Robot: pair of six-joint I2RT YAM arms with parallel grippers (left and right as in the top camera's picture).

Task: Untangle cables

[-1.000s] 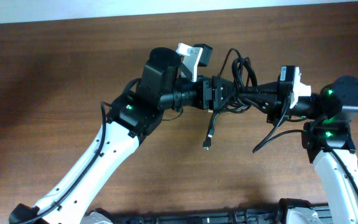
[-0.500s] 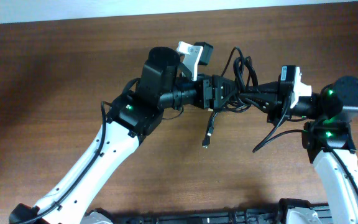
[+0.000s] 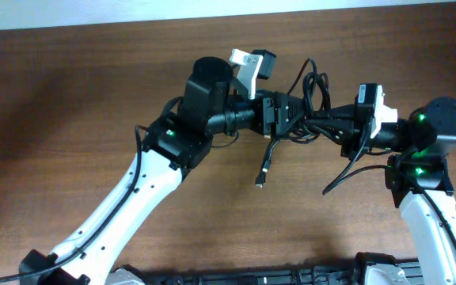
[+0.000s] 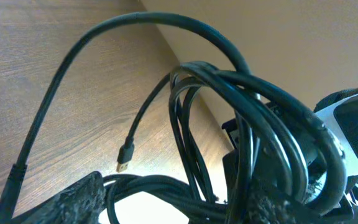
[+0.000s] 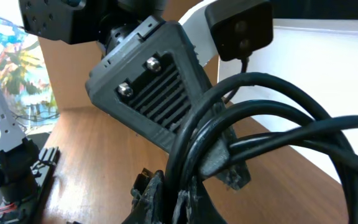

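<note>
Both arms reach level toward each other above the bench's (image 3: 70,103) far middle. The left end effector (image 3: 299,120) is open and the right end effector (image 3: 329,125) shut at the tangled cables (image 3: 315,85), with one plug (image 3: 261,184) dangling.

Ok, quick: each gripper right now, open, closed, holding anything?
Left gripper: open at the cables, not gripping them.
Right gripper: closed at the same cables.

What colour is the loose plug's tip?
Gold, on a black plug; the left wrist view shows it best.
</note>
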